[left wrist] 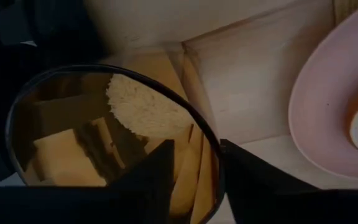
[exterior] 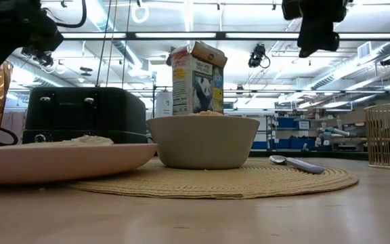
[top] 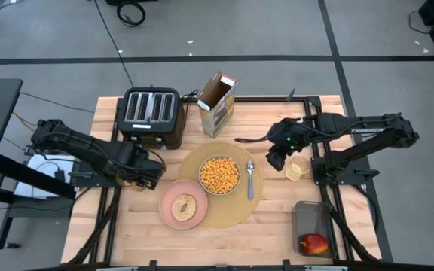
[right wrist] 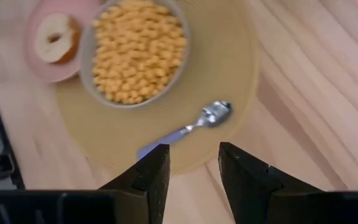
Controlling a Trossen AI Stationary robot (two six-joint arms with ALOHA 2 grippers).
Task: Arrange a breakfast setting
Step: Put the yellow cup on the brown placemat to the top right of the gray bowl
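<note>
Nearest me, the red apple [top: 314, 243] sits in a dark plastic tray [top: 307, 214] at the table's right corner. The pink plate [top: 168, 214] holds the round bread piece [top: 184, 205] and overlaps the large round tan placemat [top: 217, 211]. On the mat is the pale grey bowl [top: 200, 175], full of orange cereal balls [top: 219, 175], with the metal spoon [top: 250, 181] to its right.

Left of the plate, the left gripper [left wrist: 194, 149] has its fingers straddling the amber translucent cup [left wrist: 73, 143] at the rim. I honestly can't tell if they're clamped on it.

The right gripper [right wrist: 194, 168] hovers right of the mat, fingers parted and holding nothing.
</note>
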